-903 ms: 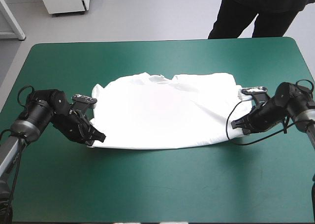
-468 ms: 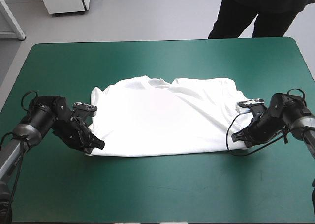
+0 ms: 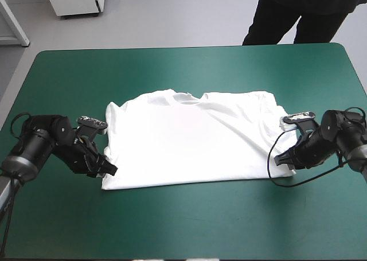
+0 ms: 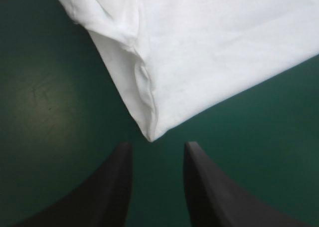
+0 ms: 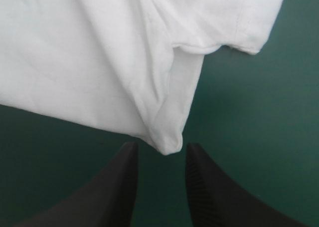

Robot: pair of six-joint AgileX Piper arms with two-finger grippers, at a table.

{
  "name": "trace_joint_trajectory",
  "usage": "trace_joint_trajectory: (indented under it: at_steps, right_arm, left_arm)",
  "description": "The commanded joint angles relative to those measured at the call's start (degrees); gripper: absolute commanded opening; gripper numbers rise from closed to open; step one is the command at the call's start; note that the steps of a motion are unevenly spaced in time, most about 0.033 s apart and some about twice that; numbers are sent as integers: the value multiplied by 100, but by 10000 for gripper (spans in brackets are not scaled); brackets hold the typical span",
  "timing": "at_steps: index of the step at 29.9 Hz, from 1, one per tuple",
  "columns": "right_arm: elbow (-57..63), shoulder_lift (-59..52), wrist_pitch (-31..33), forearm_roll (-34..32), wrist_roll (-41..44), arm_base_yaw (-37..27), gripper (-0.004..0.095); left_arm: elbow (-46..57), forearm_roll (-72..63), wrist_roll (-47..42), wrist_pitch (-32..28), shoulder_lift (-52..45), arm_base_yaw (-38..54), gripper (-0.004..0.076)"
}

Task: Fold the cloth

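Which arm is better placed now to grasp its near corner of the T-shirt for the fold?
Probably the right, though narrowly. Both grippers stand open at a corner of the T-shirt. The corner reaches between the fingers of the right gripper; it lies just ahead of the left gripper.

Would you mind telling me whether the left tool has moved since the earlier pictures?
Yes: the left tool backed toward the table's left edge, off the T-shirt's corner.
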Motion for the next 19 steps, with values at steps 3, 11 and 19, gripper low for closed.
trace_joint_trajectory:
  at_steps: [3,11,19]
  right_arm:
    - [-527,-552,-12,24,141,9,380]
    - [-1435,-551,-19,179,98,9,388]
    - [-1740,-292,-138,158,98,9,479]
  left_arm:
    - [-684,226,-342,-135,-530,2,281]
    - [-1879,558,-521,-1136,71,2,296]
    - [-2520,768,-521,-1441,1244,12,349]
